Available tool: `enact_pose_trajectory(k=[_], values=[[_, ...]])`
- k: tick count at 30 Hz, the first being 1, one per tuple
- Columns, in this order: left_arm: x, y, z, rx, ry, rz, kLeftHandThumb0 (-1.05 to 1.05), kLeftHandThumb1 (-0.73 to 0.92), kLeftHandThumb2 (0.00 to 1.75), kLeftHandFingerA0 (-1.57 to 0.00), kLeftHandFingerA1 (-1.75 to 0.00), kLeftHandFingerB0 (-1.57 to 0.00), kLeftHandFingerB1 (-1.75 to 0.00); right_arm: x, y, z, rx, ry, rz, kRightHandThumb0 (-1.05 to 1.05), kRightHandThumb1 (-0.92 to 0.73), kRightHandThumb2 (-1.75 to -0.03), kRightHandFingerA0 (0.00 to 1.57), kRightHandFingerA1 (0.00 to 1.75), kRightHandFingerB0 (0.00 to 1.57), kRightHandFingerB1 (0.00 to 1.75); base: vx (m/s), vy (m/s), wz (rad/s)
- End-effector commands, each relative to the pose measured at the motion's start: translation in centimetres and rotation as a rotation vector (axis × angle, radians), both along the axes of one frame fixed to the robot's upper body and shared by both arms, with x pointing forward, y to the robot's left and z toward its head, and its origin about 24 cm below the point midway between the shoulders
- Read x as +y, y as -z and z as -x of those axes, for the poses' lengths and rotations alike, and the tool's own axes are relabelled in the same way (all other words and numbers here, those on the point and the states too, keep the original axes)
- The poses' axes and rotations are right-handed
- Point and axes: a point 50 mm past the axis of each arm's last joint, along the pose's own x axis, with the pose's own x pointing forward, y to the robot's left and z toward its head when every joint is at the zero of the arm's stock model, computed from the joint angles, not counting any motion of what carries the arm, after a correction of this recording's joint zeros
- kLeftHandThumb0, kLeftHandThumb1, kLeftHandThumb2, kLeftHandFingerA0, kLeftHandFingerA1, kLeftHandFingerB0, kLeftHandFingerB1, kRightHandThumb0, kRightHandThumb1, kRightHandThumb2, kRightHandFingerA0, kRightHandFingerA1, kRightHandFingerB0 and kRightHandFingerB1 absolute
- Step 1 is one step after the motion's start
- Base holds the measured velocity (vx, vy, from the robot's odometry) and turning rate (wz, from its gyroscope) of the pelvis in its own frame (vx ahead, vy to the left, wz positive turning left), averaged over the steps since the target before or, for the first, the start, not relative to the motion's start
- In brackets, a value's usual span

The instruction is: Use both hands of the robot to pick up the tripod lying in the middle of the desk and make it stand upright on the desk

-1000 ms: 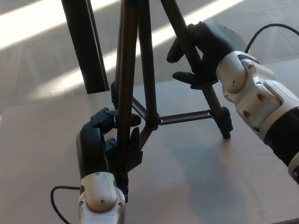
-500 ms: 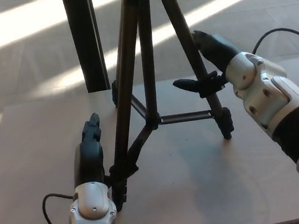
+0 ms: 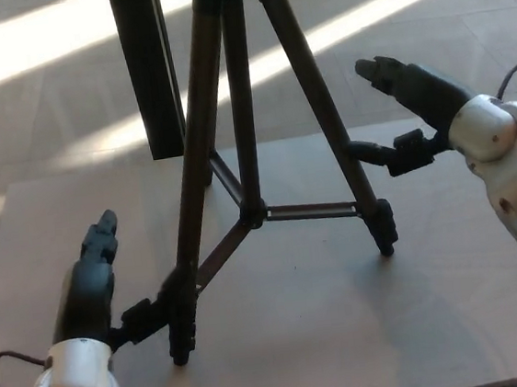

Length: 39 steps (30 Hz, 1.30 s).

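The tripod (image 3: pixel 247 158) is standing upright on the desk (image 3: pixel 347 332), centre of the frame, three legs spread. Its head is running off the top edge, so I cannot see the top.

My left hand (image 3: pixel 97 284) is sitting lower left, fingers (image 3: pixel 103 230) straight and released, holding nothing. Its thumb is lying close to the near leg's foot; whether it is touching, I cannot tell. My right hand (image 3: pixel 411 108) is hanging at the right, fingers (image 3: pixel 385 74) spread and released. Its thumb tip is just beside the right leg; contact is unclear.

Open desk is lying lower centre and lower right. The desk's far edge is running behind the legs, with sunlit floor (image 3: pixel 42 68) beyond. The rear leg's foot is near that edge, partly hidden behind the front leg. A dark post (image 3: pixel 147 71) is standing upper left, cut off at the top. Both my forearms are cut off by the frame edges.
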Motion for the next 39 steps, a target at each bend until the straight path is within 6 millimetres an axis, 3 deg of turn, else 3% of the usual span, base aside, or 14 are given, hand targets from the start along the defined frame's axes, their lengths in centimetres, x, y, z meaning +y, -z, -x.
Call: enact_pose_trajectory(k=[1,5,12,15,19,21,23,25,26,28,29,35,37,39], values=[[6.5,-2.7,4.7,0.060,0.107,0.051,-0.98,0.67,0.95,0.00,-0.17,0.00,0.00,-7.7,-0.8,6.8,0.071,-0.023,-0.207,-1.05,-0.64,-0.61,0.00,0.00,0.00,0.00,0.00,0.000,0.00],[12.3,-4.8,9.1,0.007,-0.047,0.053,-0.95,0.62,0.94,0.00,-0.18,0.00,0.00,-16.5,-2.5,13.4,0.011,0.176,-0.329,-0.98,-0.54,-0.84,0.00,0.00,0.00,0.00,0.00,0.000,0.00],[17.9,-5.2,16.0,-0.118,-0.321,0.280,-0.94,0.60,0.93,0.00,-0.25,0.00,-0.02,-26.1,-2.6,24.6,-0.139,0.527,-0.477,-0.90,-0.76,-0.62,0.00,0.00,0.00,0.00,0.00,0.000,0.00],[19.0,-5.2,17.7,-0.151,-0.400,0.322,-0.75,0.70,0.72,0.00,0.00,0.00,-0.12,-27.7,-2.6,27.0,-0.205,0.602,-0.488,-0.90,-0.75,-0.63,0.00,0.00,0.00,0.00,0.00,0.000,0.00],[22.6,-4.0,22.5,-0.284,-0.665,0.420,-0.80,0.65,1.02,0.00,-0.37,0.00,-0.23,-30.9,-2.4,34.1,-0.341,0.969,-0.375,-1.03,-0.68,-1.02,0.00,0.18,0.00,0.00,0.00,0.000,0.00],[24.0,-3.4,24.7,-0.306,-0.764,0.427,-0.72,0.82,0.72,0.00,-0.02,-0.03,-0.18,-31.5,-1.7,36.5,-0.422,1.106,-0.376,-0.93,-0.63,-1.00,0.00,0.23,0.00,0.06,0.00,0.000,0.00],[26.2,-1.6,27.0,-0.364,-0.939,0.464,-0.83,0.57,0.97,0.00,-0.40,0.00,-0.26,-32.8,0.4,39.2,-0.509,1.304,-0.360,-0.88,-0.61,-0.94,0.00,0.21,0.06,0.13,0.00,0.000,0.00],[26.6,-0.5,27.8,-0.399,-1.029,0.454,-0.71,0.75,0.68,0.00,-0.01,-0.01,-0.18,-33.1,1.9,40.7,-0.579,1.455,-0.338,-0.82,-0.73,-0.62,0.00,0.04,0.06,0.30,0.00,0.000,0.00],[26.8,0.2,27.8,-0.421,-1.063,0.464,-0.68,0.69,0.67,0.00,0.00,-0.07,-0.03,-33.4,2.9,41.2,-0.597,1.490,-0.370,-0.98,-0.65,-0.96,0.00,0.15,0.05,0.16,0.00,0.000,0.00],[26.7,1.0,27.9,-0.443,-1.150,0.481,-0.87,0.56,0.91,0.00,-0.33,0.00,-0.12,-33.6,4.9,42.1,-0.612,1.557,-0.445,-0.97,-0.64,-0.93,0.00,0.13,0.06,0.15,0.00,0.000,0.00],[26.7,1.4,27.9,-0.437,-1.176,0.490,-0.63,0.72,0.79,0.00,0.00,0.00,0.00,-33.7,5.5,42.2,-0.618,1.577,-0.472,-0.99,-0.63,-0.91,0.00,0.10,0.07,0.15,0.00,0.000,0.00],[25.7,4.8,27.0,-0.341,-1.354,0.676,-0.60,0.84,0.64,0.00,0.00,0.00,0.00,-34.4,8.3,40.7,-0.697,1.747,-0.865,-0.56,-0.63,-0.75,0.00,0.00,0.05,0.31,0.00,0.000,0.00],[24.7,5.8,26.9,-0.273,-1.373,0.719,-0.68,0.80,0.82,0.00,-0.12,0.00,0.00,-34.5,8.6,40.3,-0.826,1.733,-1.065,-0.32,-0.69,-0.82,0.00,0.10,0.08,0.04,0.00,0.000,0.00],[23.8,6.8,26.5,-0.203,-1.376,0.729,-0.55,0.83,0.76,0.00,0.00,0.00,-0.01,-34.6,9.3,39.8,-0.855,1.788,-1.135,-0.28,-0.75,-0.64,0.00,0.25,0.00,0.29,0.00,0.000,0.00]])
